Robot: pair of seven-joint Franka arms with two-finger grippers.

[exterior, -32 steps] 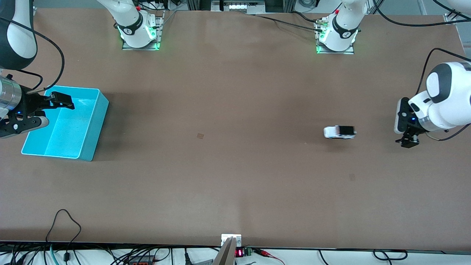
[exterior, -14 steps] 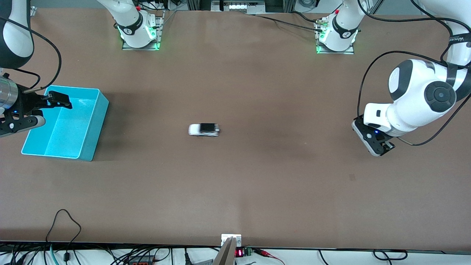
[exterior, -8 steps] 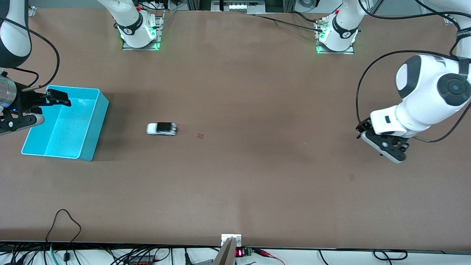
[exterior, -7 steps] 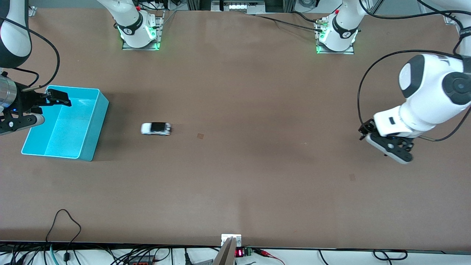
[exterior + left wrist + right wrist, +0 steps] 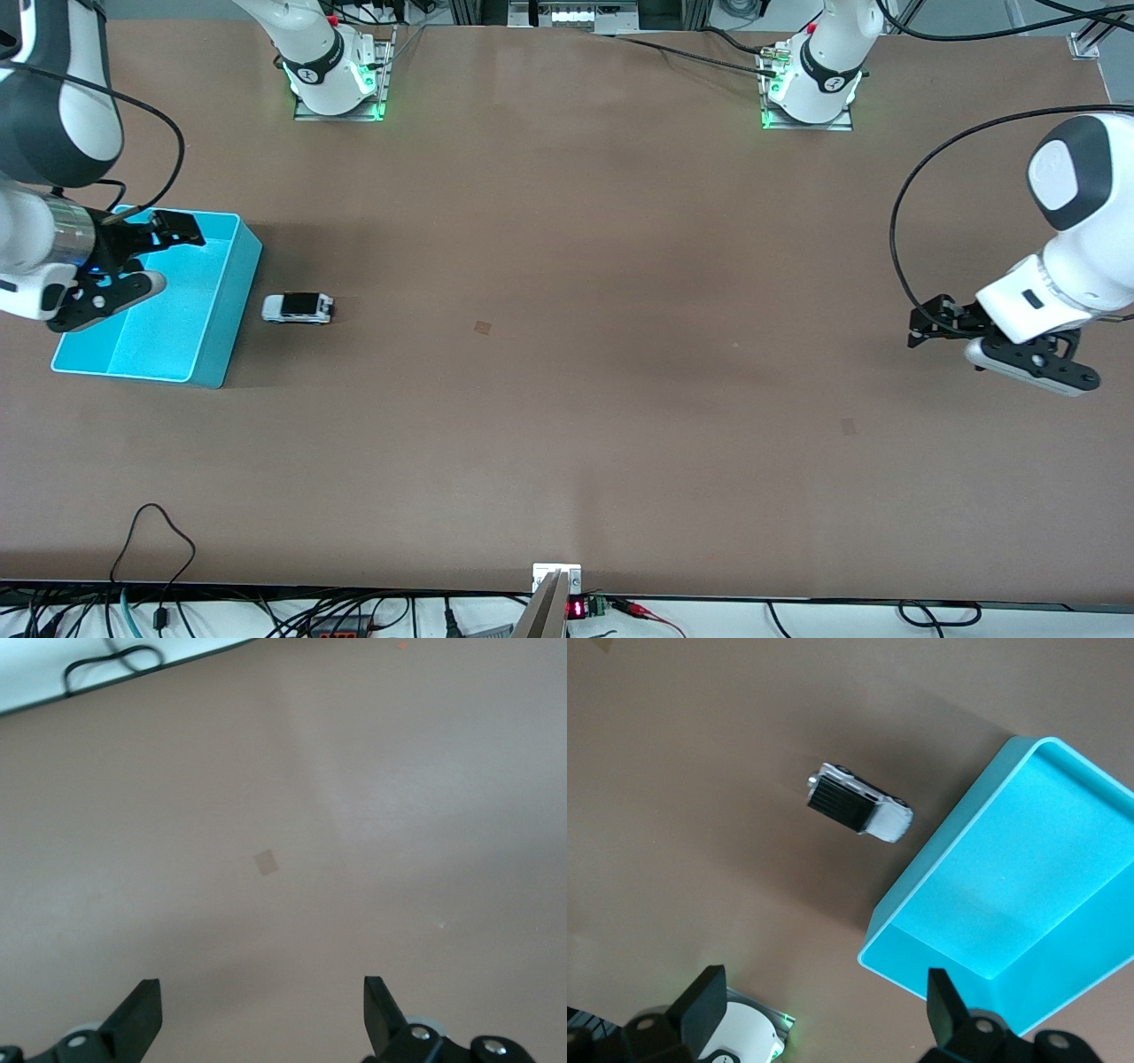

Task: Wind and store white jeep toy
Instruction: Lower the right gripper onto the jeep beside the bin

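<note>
Now the white jeep toy sits on the table just beside the turquoise bin, apart from the spread jaws of the right gripper, which hovers over the bin. Likely light, rigid and free-rolling, it is best pinched across its flat sides. The left gripper, jaws spread and empty, waits well apart.

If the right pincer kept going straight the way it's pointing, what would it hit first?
Most likely the turquoise bin: the right pincer, open, hangs over it pointing down toward its wall nearest the white jeep toy. Depth is unclear; it might reach bare table beside the jeep.
</note>
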